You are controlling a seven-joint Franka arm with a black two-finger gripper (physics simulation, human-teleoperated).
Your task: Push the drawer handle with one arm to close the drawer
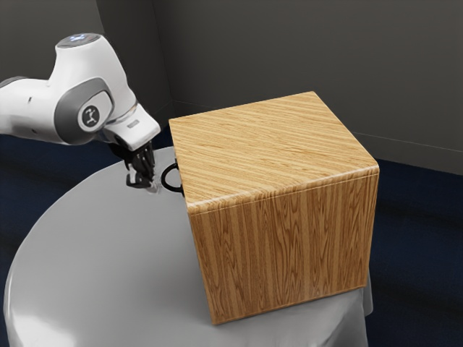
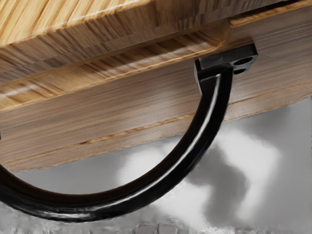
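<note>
The wooden cabinet [image 1: 282, 253] was set on the round, cloth-covered table [image 1: 101, 253], and its handled side was turned toward the arm [image 1: 101, 79], so that a push could be delivered from that side without any reach around the cabinet; the black curved handle [image 2: 213, 112] was mounted on the drawer front [image 2: 122, 114], at the cabinet's arm-facing side, and was bowed outward from the cabinet, where it could be met first by anything brought in from there. The gripper [image 1: 150, 185] was held just outside the cabinet on that same side, below the level of its top and pointed downward, presumably so that the handle could be pressed toward the cabinet rather than lifted or pulled; whether the handle was being touched could not be told. It could not be told either whether the jaws were set wide or narrow; no grip on the handle was seen, and none was judged to be needed, since only a push was asked for. The drawer front was seen close against the cabinet, with a dark gap near its upper edge; the closing was therefore judged to be well advanced, though full closure could not be confirmed. A short, level push toward the cabinet seemed to be called for; with an off-centre contact, the handle might be slipped past or the drawer skewed.
</note>
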